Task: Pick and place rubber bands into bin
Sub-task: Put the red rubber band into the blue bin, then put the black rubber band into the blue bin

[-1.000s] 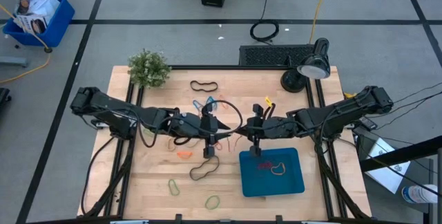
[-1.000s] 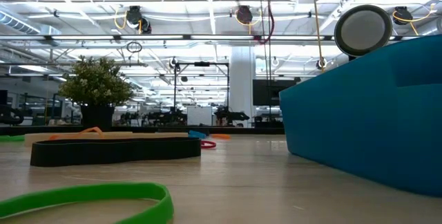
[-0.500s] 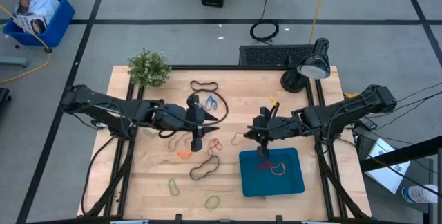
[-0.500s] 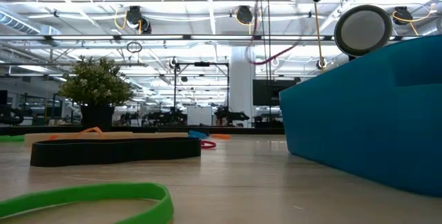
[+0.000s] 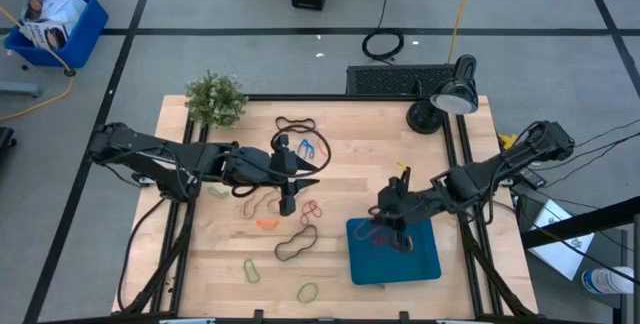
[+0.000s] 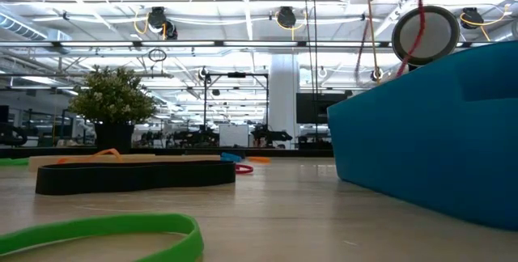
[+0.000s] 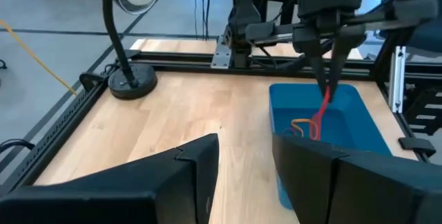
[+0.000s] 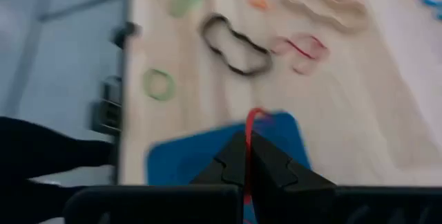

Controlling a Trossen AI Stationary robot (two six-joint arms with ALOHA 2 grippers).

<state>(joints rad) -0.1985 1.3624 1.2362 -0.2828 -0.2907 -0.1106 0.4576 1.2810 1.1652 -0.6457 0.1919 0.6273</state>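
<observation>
The teal bin (image 5: 393, 252) lies at the table's near right; it also shows in the left wrist view (image 7: 359, 113). My right gripper (image 5: 392, 230) hovers over the bin's left part, shut on a red rubber band (image 7: 322, 108). An orange band (image 5: 405, 245) lies flat in the bin. My left gripper (image 5: 288, 204) is open and empty over the table's middle, above loose bands. A red band (image 5: 312, 208), an orange one (image 5: 266, 223), a black one (image 5: 296, 244) and two green ones (image 5: 252, 270) lie flat on the wood. My right gripper pinches the red band's upper end (image 8: 249, 128) between its two shut fingers, which point down from above. The band hangs below the fingers as a slack loop, and its lower end (image 7: 316, 124) reaches down into the bin.
A black band (image 5: 295, 124) and a blue band (image 5: 310, 149) lie toward the far edge. A small plant (image 5: 215, 97) stands at the far left corner and a desk lamp (image 5: 445, 99) at the far right. In the low view a green band (image 6: 97, 234) lies nearest.
My right gripper has gone from the table's middle toward the near right and now stands over the bin, carrying the red band, which hangs below it. My left gripper has drawn back a little toward the left and far side, then kept still.
</observation>
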